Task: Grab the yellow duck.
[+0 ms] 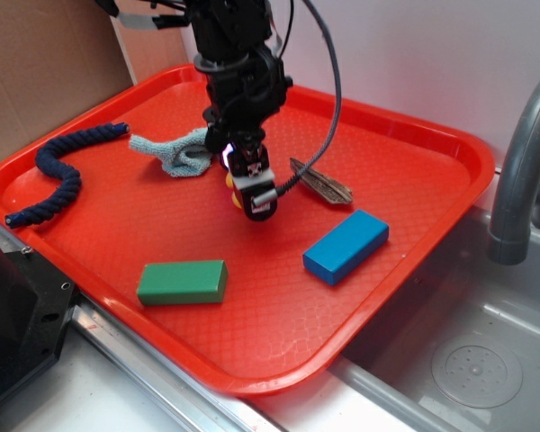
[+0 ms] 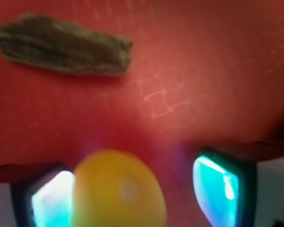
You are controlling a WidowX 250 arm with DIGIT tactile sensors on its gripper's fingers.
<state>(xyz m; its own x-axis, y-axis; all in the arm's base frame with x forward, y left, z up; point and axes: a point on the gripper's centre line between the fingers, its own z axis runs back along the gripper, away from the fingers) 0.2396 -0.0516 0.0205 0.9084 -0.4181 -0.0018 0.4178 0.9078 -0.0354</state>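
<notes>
So, quick rundown of the tray as it sits

gripper [image 1: 243, 193]: low over the middle of the red tray [image 1: 414, 144], pointing straight down, black arm and cable rising behind it

jaws: apart; the wrist view shows the two pads lit up teal at the bottom left and bottom right, with a clear gap of tray between the duck and the right pad

yellow duck [image 2: 117, 189]: sits on the tray between the pads, slightly off-centre, pressed up against or just beside the left pad [image 2: 49, 201], can't tell if they actually touch. Pretty blurry too, just a rounded yellow blob, no beak visible. From the exterior view only a sliver of yellow peeks out on the left edge of the gripper

brown bark-like piece [image 2: 66, 45]: lying flat on the tray beyond the duck, just right of the gripper in the exterior view, apart from it

light blue cloth [image 1: 175, 153]: crumpled, just left of the gripper

dark blue rope [image 1: 63, 171]: curled along the tray's left side

green block [image 1: 182, 282]: near the front edge, well apart from the duck

blue block [image 1: 346, 246]: front right of the gripper, lying flat

faucet [image 1: 522, 162]: grey, off the tray to the right, over the sink [image 1: 468, 360]
</notes>
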